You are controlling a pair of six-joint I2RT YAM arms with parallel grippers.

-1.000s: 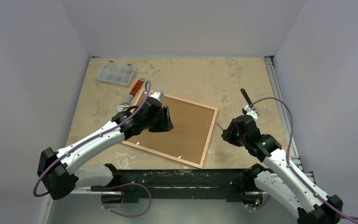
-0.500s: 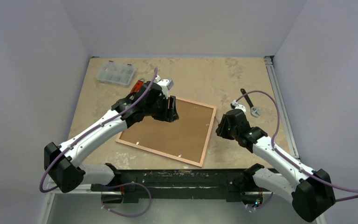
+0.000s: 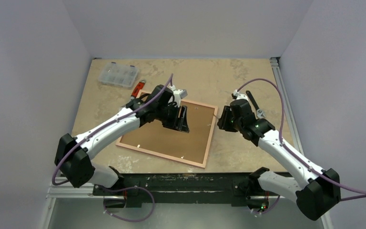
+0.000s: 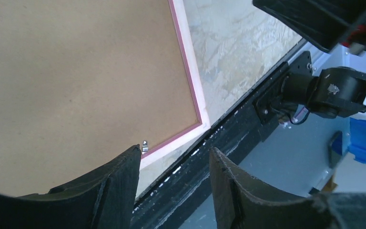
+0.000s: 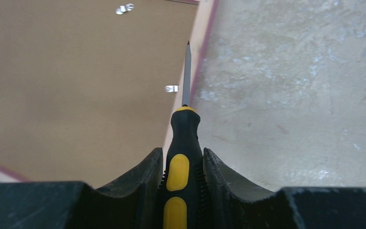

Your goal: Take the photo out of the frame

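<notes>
Tabletop (image 3: 248, 76) bears the frame (image 3: 162, 140) back-up; left jaws spread empty, right jaws clamp a screwdriver (image 5: 185, 138).

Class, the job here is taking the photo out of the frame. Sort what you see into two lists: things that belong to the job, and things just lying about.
Belong to the job:
frame, lying back up
its clips
screwdriver, held in the right gripper
left gripper, open over the frame

Lying about:
clear compartment box
orange-handled tool
black-handled tool
</notes>
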